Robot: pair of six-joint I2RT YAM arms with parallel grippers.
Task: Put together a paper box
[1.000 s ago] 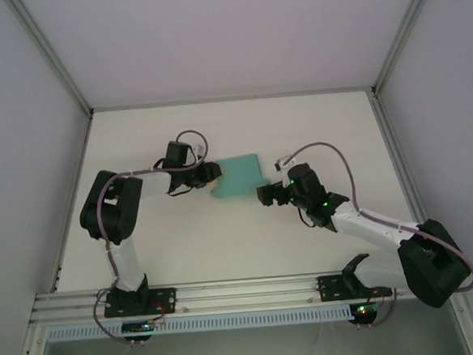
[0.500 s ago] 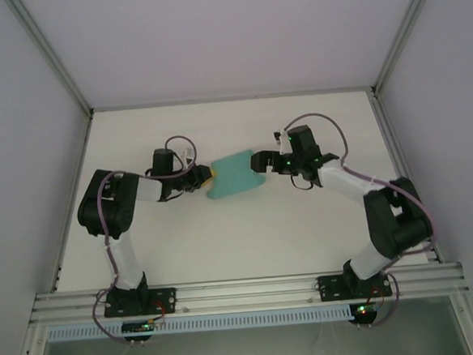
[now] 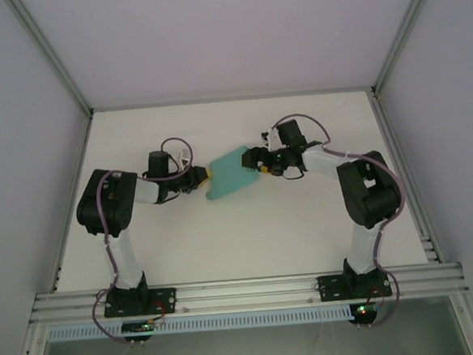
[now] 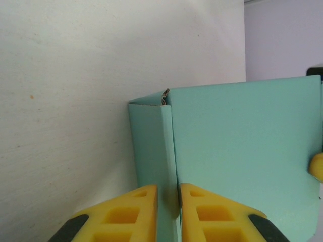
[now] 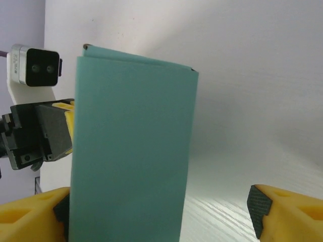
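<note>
table (image 3: 225,243): white, matte | walls (image 3: 24,160): pale grey | speck (image 4: 32,96): orange, perhaps a stain

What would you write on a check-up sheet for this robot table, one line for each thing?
Surface: white table, bare and clean apart from the job's thing.
Job's things: teal-green paper box, thin folded card, mid-table between the two arms.
Clutter: nothing seen.
Grippers: left gripper shut on one edge of the box; right gripper open, its yellow fingers spread wide around the opposite end.
Cables: purple-grey cables loop over each arm's wrist, clear of the box.
Surroundings: pale walls on three sides, metal frame rail along the near edge.
</note>
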